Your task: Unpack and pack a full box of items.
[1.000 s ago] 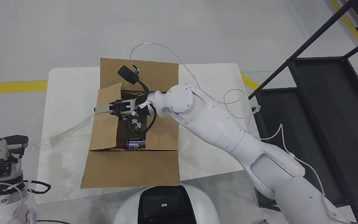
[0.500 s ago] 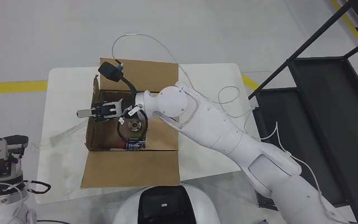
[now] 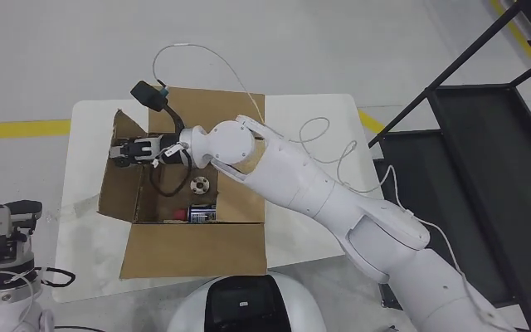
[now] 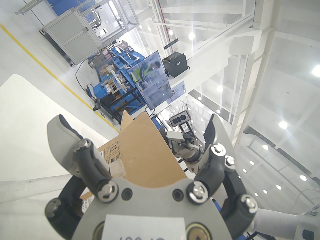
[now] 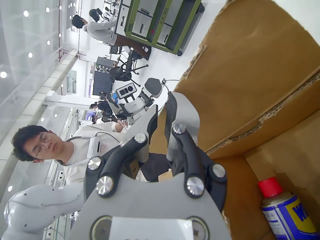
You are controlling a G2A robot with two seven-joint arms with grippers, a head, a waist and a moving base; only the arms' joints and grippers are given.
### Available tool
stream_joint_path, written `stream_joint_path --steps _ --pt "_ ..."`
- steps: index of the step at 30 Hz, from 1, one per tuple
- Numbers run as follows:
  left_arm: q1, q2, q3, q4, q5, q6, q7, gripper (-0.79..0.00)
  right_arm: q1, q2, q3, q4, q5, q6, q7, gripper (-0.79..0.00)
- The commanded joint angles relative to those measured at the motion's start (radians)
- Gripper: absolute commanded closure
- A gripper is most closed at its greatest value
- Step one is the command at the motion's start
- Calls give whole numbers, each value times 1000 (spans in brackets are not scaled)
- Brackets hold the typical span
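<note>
one flap [image 3: 123,187] of the box [image 3: 195,249] is pushed outward by the right gripper [image 3: 117,155]; the left gripper [image 4: 136,123] is spread open. opening is judged in hand; next, the spray can [image 5: 282,211] inside is to be grasped.

- White right arm [image 3: 315,191]: stretched out toward the robot's left side, wrist roughly level.
- Grey two-finger right gripper [image 3: 119,154]: fingers nearly together, pushing a brown cardboard flap [image 3: 112,184].
- Grey two-finger left gripper [image 4: 136,123]: fingers spread wide, pointing upward.
</note>
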Motion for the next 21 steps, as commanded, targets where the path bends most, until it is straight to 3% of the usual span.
stream_joint_path --steps 1,7,14,21 --pt "0 0 0 0 0 0 0 -785 11 -18 -12 40 -1 3 -15 0" --pt "-7 -1 -2 -8 -5 7 3 -785 33 -69 -49 147 -24 18 -39 0" --pt "30 -5 -61 -94 -106 -78 -4 -785 52 -120 -83 234 -80 27 -50 0" --pt "84 5 -104 -213 -330 -50 -174 -785 64 -159 -101 299 -146 46 -68 0"
